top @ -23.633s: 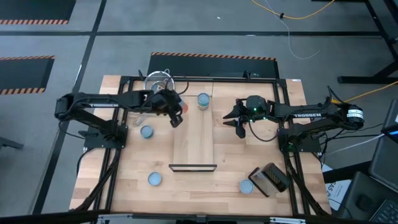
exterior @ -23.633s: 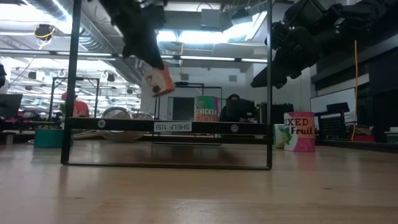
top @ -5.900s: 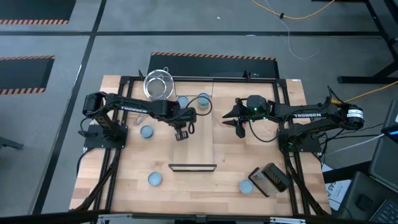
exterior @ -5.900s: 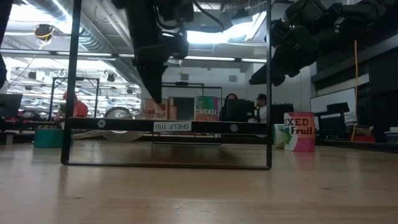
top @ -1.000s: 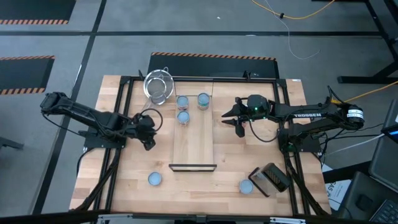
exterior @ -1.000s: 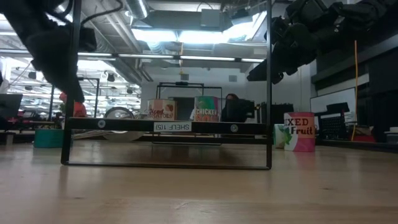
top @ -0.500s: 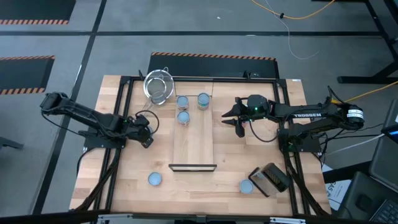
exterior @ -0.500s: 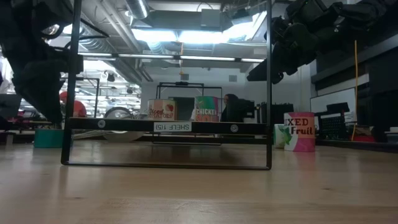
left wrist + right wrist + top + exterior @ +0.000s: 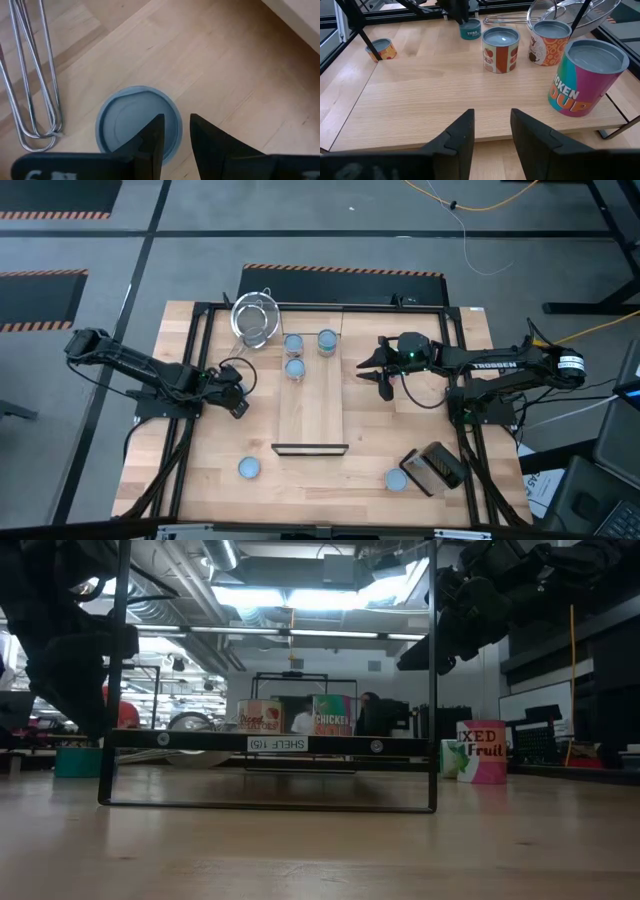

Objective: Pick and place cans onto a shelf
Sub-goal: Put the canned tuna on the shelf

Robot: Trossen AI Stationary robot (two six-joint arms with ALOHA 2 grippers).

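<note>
Pale wood desk (image 9: 320,470): the left tool (image 9: 175,131) has dropped over a low round blue-topped tin (image 9: 134,120).
Its fingers stand slightly apart, not gripping. Beyond it, three cans now stand on the long pale wood shelf (image 9: 312,405), one reading "CHICKEN" (image 9: 585,77); the bar is labelled "SHELF 1(S)". The right tool (image 9: 491,131) hovers parted.

A wire strainer (image 9: 254,318) and dark box (image 9: 432,468) sit on the table (image 9: 360,480).

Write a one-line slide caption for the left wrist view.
Left gripper hovers, fingers nearly closed, above a blue-topped can beside the strainer's wire handle.
</note>
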